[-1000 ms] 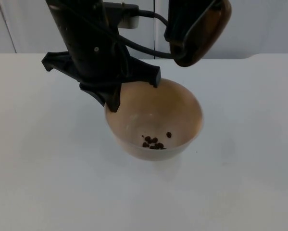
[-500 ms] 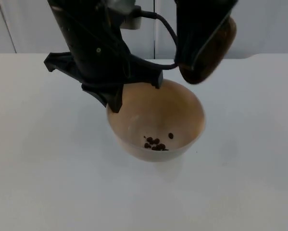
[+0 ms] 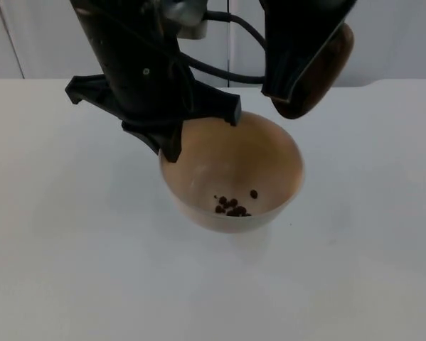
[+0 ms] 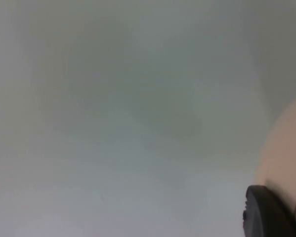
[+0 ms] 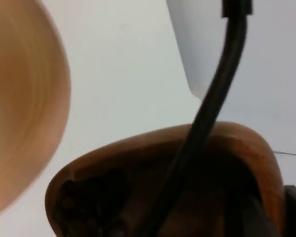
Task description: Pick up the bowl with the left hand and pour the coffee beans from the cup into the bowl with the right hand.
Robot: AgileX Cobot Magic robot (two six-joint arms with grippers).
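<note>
While the bowl [image 3: 230, 174] was gripped at its far-left rim by the left gripper [image 3: 171, 135], whose fingers were closed on that rim, it was held above the white table [image 3: 70, 270], with a small cluster of coffee beans [image 3: 232, 206] lying at its near inner wall. The wooden cup [image 3: 313, 67] was clamped in the right gripper [image 3: 294, 60] and was carried just beyond the bowl's far-right rim, tilted over with its dark side turned toward the camera. In the right wrist view the cup [image 5: 162, 187] was seen with beans still lodged at its mouth, and the bowl's pale inner wall [image 5: 24, 108] was seen beside it. The pour was judged to be under way and only partly finished, since few beans were in the bowl. For the step to be done well, the cup's mouth would need to be brought further over the middle of the bowl, not left over its rim, and the tilt increased slowly so that beans were not thrown past the far wall. The bowl would best be kept level and steady, because a one-sided grip on a rim was judged liable to let it swing.
</note>
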